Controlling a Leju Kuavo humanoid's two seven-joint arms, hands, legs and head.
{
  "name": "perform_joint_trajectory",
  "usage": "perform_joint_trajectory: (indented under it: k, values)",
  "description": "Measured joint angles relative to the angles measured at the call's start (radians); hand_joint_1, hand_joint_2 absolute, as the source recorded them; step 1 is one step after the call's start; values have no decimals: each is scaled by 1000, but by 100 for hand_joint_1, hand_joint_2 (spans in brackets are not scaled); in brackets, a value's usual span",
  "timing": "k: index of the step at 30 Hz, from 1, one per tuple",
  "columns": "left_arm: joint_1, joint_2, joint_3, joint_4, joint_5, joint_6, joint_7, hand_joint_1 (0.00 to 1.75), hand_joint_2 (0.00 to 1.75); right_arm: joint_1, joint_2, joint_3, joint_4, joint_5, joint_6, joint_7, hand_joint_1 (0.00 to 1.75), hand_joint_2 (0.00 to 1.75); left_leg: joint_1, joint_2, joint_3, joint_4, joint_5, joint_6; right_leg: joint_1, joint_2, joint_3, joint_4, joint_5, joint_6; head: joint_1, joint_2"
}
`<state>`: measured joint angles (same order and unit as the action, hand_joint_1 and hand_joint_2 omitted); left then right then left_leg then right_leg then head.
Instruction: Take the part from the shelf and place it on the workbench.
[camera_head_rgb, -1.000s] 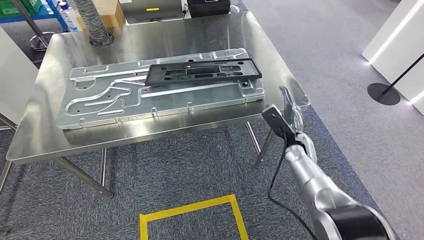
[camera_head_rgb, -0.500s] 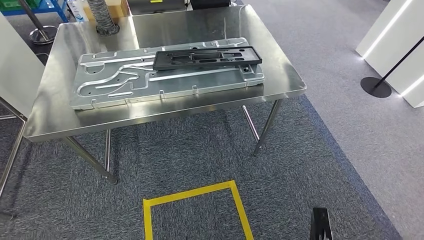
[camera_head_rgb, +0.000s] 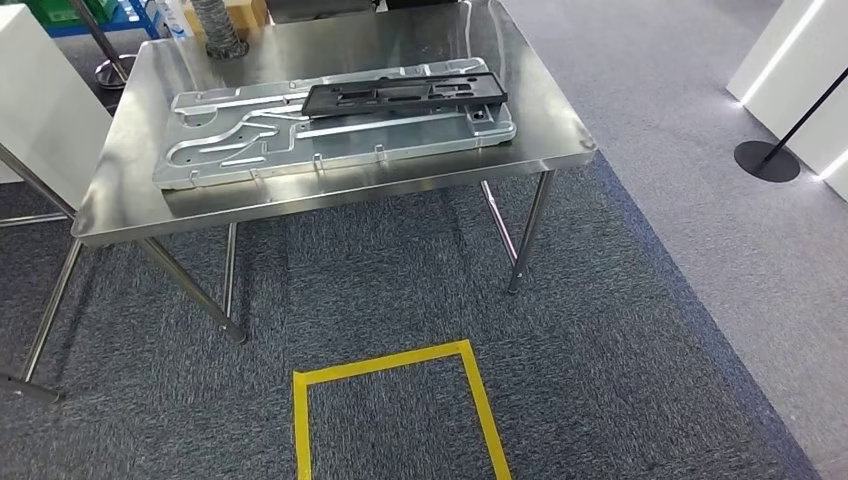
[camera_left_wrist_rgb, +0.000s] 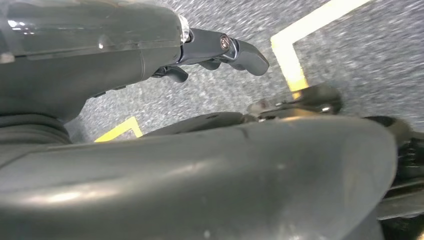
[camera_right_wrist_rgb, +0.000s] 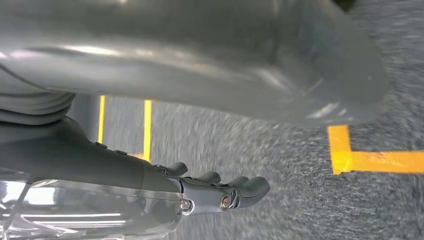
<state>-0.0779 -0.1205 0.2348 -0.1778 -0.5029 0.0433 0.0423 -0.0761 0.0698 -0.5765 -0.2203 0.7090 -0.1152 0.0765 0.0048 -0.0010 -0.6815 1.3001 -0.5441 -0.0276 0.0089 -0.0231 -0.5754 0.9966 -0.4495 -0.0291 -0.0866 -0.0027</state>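
Note:
A long black plastic part lies flat on a big silver stamped metal plate, which rests on the steel workbench ahead of me. My left hand hangs over the grey carpet with its dark fingers loosely extended and nothing in them. My right hand also hangs over the carpet, its fingers apart from the thumb and holding nothing. Both hands are well away from the workbench.
A yellow tape square marks the carpet in front of the bench. A white panel stands at the left, a black post base at the right. A ribbed hose and a cardboard box sit at the bench's far edge.
The camera has moved: the bench now sits higher and farther off in the picture. My right arm, raised beside the bench's right corner a second ago, has dropped out of the head view.

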Motion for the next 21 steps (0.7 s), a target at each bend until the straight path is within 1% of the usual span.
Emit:
perform_joint_trajectory:
  k: [1, 2, 3, 4, 5, 6, 7, 8, 9, 10, 11, 12, 13, 14, 15, 16, 17, 18, 19, 20, 21]
  values:
    - [-1, 0, 0, 0, 0, 1, 1, 0, 0, -5, -3, 23, 6, 24, 2, -9, 0, 0, -2, 0, 40, -34, 29, 6, 3, -2, -19, 0, 14, 0, 0, 0]
    - [-3, 0, -1, 0, -1, 2, 1, 0, 0, -13, -6, 46, 11, 48, 6, -18, 0, 0, -7, 1, 96, -98, 45, 16, 4, -3, -35, 1, 28, 0, 0, 0]
    - [-5, 1, -1, -1, -2, 3, 1, 0, 0, -20, -9, 69, 15, 69, 13, -27, 0, 0, -13, 3, 164, -185, 41, 27, 6, -3, -46, 1, 40, 2, 0, 0]
    - [-8, 1, -1, -1, -3, 4, 0, 0, 0, -28, -12, 92, 18, 88, 23, -34, 0, 0, -19, 6, 221, -267, 25, 35, 5, -5, -55, 1, 52, 6, 0, 0]
    - [-10, 1, -1, -1, -4, 4, 0, 0, 0, -35, -15, 112, 21, 102, 34, -40, 0, 0, -25, 7, 260, -326, 10, 42, 3, -8, -59, -1, 64, 11, 0, 0]
    - [-12, 1, -1, -1, -6, 4, 0, 0, 0, -42, -18, 131, 24, 114, 43, -45, 0, 0, -30, 8, 277, -362, 4, 46, 0, -12, -62, -6, 77, 16, 0, 0]
    - [-12, 1, -1, -1, -8, 3, 0, 0, 0, -48, -19, 146, 27, 122, 51, -47, 0, 0, -30, 7, 276, -376, 14, 51, -2, -14, -65, -11, 87, 21, 0, 0]
    - [-13, 0, -1, -1, -10, 3, 1, 0, 0, -54, -20, 159, 29, 126, 58, -47, 0, 0, -30, 8, 270, -382, 31, 58, -4, -10, -68, -11, 84, 27, 0, 0]
    - [-14, 0, -1, -1, -11, 2, 2, 0, 0, -59, -20, 169, 31, 125, 66, -48, 0, 0, -28, 9, 261, -390, 48, 66, -5, -4, -76, 3, 61, 31, 0, 0]
    - [-14, 0, -1, -1, -12, 2, 2, 0, 0, -62, -20, 175, 32, 120, 76, -48, 0, 0, -26, 9, 249, -395, 64, 73, -7, 4, -89, 38, 20, 36, 0, 0]
    - [-14, 0, -1, -1, -13, 2, 2, 0, 0, -64, -20, 178, 32, 113, 87, -50, 0, 0, -26, 8, 233, -393, 77, 77, -11, 11, -104, 93, -33, 40, 0, 0]
    - [-14, 0, -1, -1, -14, 2, 2, 0, 0, -64, -19, 179, 33, 105, 95, -52, 0, 0, -26, 4, 214, -389, 88, 78, -15, 14, -121, 163, -82, 44, 0, 0]
    - [-13, 0, -1, -1, -14, 2, 2, 0, 0, -64, -17, 179, 34, 100, 100, -55, 0, 0, -25, -1, 195, -384, 99, 76, -19, 14, -132, 227, -112, 49, 0, 0]
    - [-13, 0, -1, -1, -15, 2, 2, 0, 0, -63, -16, 179, 35, 96, 102, -58, 0, 0, -24, -7, 174, -377, 110, 73, -23, 15, -132, 268, -119, 54, 0, 0]
    - [-12, 0, -1, -1, -15, 2, 2, 0, 0, -63, -14, 179, 35, 93, 102, -60, 0, 0, -21, -14, 152, -367, 119, 68, -28, 16, -115, 277, -105, 59, 0, 0]
    - [-12, 0, -1, -1, -16, 2, 2, 0, 0, -63, -13, 179, 35, 91, 102, -61, 0, 0, -18, -22, 130, -356, 126, 63, -33, 19, -80, 248, -79, 64, 0, 0]
    - [-12, 0, -1, -1, -17, 2, 2, 0, 0, -64, -13, 179, 35, 90, 102, -62, 0, 0, -14, -30, 110, -342, 132, 57, -39, 31, -31, 190, -59, 68, 0, 0]
    - [-13, 0, -1, -1, -19, 2, 2, 0, 0, -64, -13, 179, 35, 89, 102, -62, 0, 0, -12, -39, 90, -328, 137, 51, -43, 52, 22, 118, -55, 70, 0, 0]
    - [-14, 0, -1, -1, -20, 2, 2, 0, 0, -64, -13, 179, 35, 87, 102, -64, 0, 0, -11, -48, 74, -315, 142, 44, -45, 70, 63, 57, -62, 69, 0, 0]
    - [-14, 0, -1, -1, -21, 1, 1, 0, 0, -63, -13, 179, 36, 87, 101, -66, 0, 0, -11, -57, 61, -306, 148, 37, -45, 84, 88, 17, -76, 66, 0, 0]
    - [-14, 0, -1, -1, -21, 1, 1, 0, 0, -63, -13, 179, 36, 85, 101, -68, 0, 0, -10, -66, 52, -301, 156, 30, -42, 87, 96, -1, -86, 60, 0, 0]
